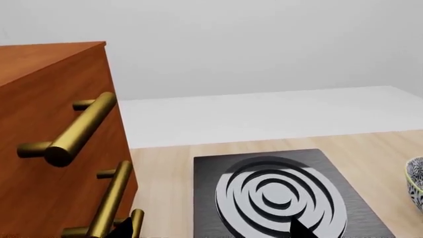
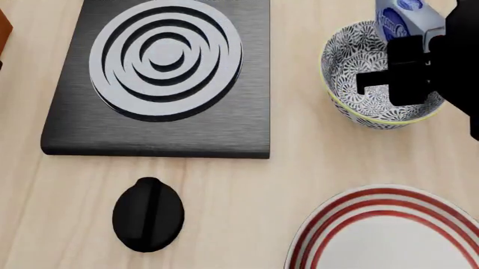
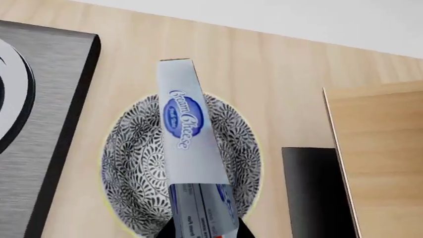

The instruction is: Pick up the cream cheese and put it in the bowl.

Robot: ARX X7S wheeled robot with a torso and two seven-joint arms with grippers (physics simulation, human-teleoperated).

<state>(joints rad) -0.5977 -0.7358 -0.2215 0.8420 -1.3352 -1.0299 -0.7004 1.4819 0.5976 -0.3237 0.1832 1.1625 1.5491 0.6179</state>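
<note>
Right gripper (image 2: pixel 408 61) clamped on the cream cheese (image 3: pixel 188 134), held above the floral bowl (image 3: pixel 132 163): pickup appears complete, release into the bowl remaining; left gripper out of view.

— Where does the head camera look?
— Straight down, close over the table (image 2: pixel 299 168), stove plate (image 2: pixel 161 78) and bowl (image 2: pixel 351 67).
— And the wrists?
— The left looks low across that stove plate; the right looks down into the bowl.
</note>
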